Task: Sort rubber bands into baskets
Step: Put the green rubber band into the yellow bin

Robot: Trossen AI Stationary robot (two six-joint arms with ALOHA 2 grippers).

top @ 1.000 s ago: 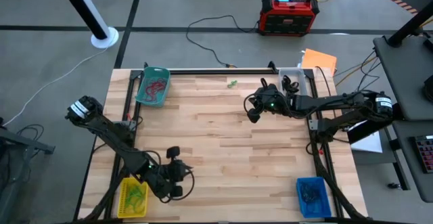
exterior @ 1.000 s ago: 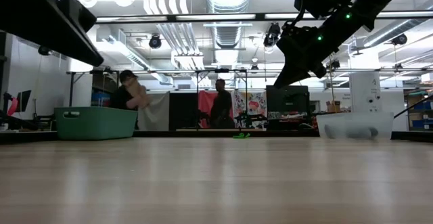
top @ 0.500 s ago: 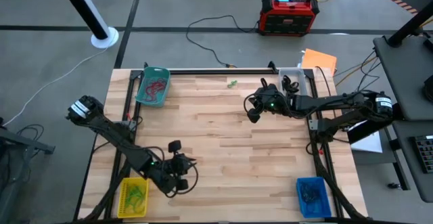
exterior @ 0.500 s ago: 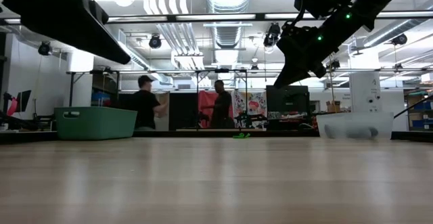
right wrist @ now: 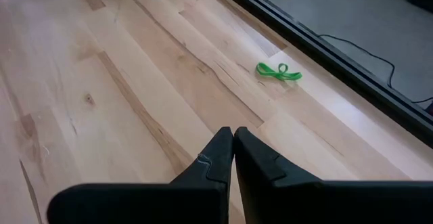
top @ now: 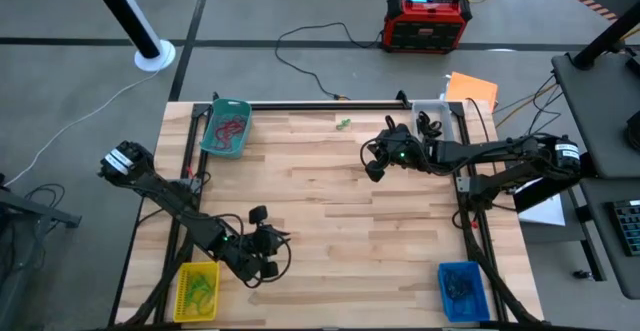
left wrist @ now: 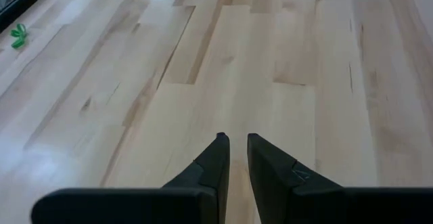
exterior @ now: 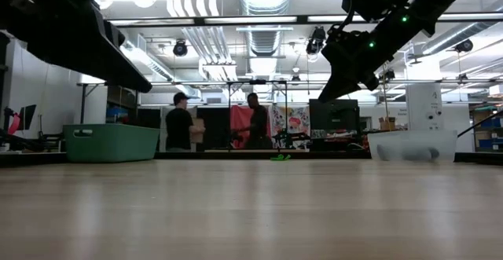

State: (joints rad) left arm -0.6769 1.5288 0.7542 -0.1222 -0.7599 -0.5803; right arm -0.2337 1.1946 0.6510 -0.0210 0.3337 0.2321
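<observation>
**Green band lies loose by the table's far rail**

Dark fingers of the left gripper (left wrist: 234, 141) stand a narrow slit apart with nothing between them, hanging over bare wood just beside the yellow basket (top: 196, 291), which holds green bands. The right gripper (right wrist: 233, 135) has its fingers pressed together, empty, raised above the table (top: 330, 221) near the clear basket (top: 432, 113). One green rubber band (right wrist: 279, 71) lies on the wood close to the table's far rail, between the teal basket (top: 226, 129) and the clear one, well apart from both grippers. The teal basket holds red bands. The blue basket (top: 462, 289) sits at the table's near right corner with dark bands in it.
</observation>
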